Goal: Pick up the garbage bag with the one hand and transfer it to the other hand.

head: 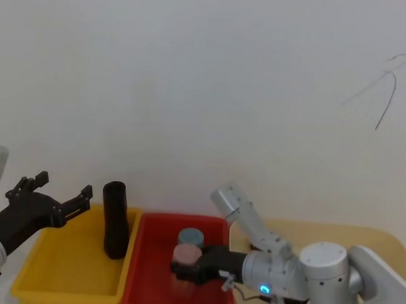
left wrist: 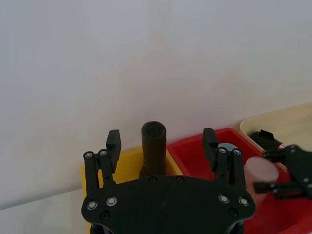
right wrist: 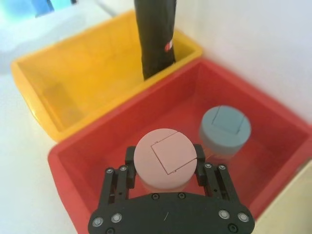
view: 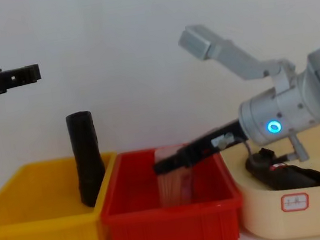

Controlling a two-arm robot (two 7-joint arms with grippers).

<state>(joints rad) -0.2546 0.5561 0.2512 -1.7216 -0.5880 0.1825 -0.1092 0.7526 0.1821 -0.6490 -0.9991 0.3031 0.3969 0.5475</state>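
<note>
White wall behind, three bins in a row. Garbage bag [head: 114,219] stands upright in the yellow bin [head: 72,281], leaning on the wall it shares w/ the red bin [head: 145,283]; small red-and-white label on its side. Left gripper [head: 63,187] hangs in the air, jaws wide apart, gripping nothing. From its wrist cam the bag's top sits between the two jaws, ahead of and below them, no contact. Right gripper [right wrist: 165,155] is down in the red bin, jaws clamped on a pink tub [right wrist: 163,158]. A blue-grey tub [right wrist: 225,127] sits just beyond those jaws. Bag is well past them, in the next bin. Crinkled black bundle [view: 293,177] lies in the cream bin [view: 293,220], under the right arm.
</note>
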